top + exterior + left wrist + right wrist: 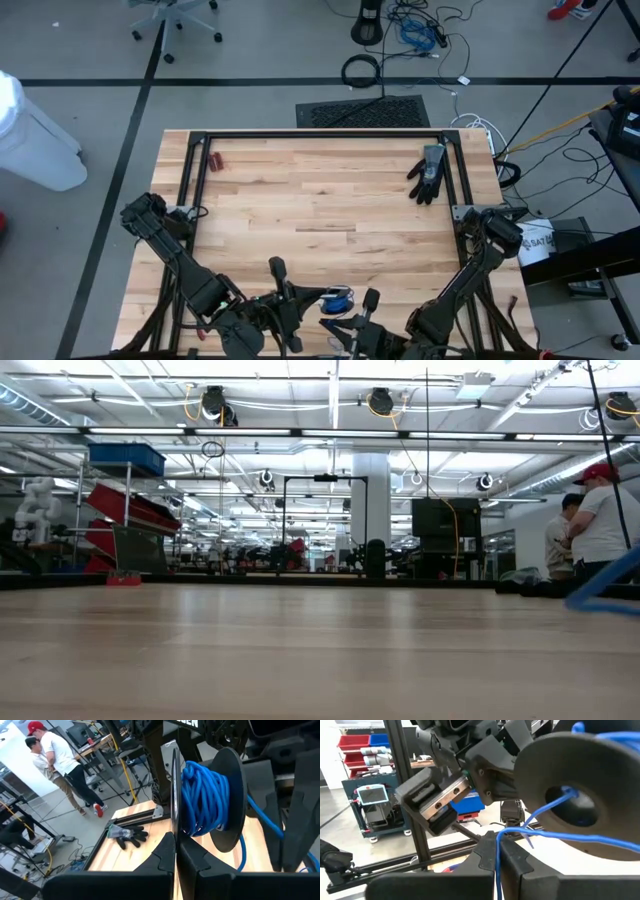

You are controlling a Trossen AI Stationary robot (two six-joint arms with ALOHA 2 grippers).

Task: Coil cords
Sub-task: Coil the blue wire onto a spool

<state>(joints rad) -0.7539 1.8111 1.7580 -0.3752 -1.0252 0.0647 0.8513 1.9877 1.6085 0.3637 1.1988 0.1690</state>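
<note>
A black spool (210,795) with two round discs carries a bright blue cord (202,790) wound about its core. It hangs above the table's near edge, where the blue shows in the high view (340,297). My left gripper (176,851) is shut on one disc of the spool. My right gripper (496,851) is shut on a loose stretch of the cord beside the spool's other disc (580,795). Neither gripper shows in the low view. My left gripper pinches the rim of the spool's nearer disc (176,827) between its two fingers, one on each face. The disc stands on edge, in line with the fingers. The spool is lifted clear of the table. My right gripper pinches one strand of the blue cord (496,836) between its two fingers. From there the cord leads up to the hole in the middle of the disc (568,795), and another stretch (600,838) runs off sideways. The strand is off the table.
A black glove (428,172) lies at the table's far right, also in the left wrist view (127,834). Small red-handled pliers (216,160) lie at the far left. A black frame (320,135) borders the table. People stand beyond the table (600,510).
</note>
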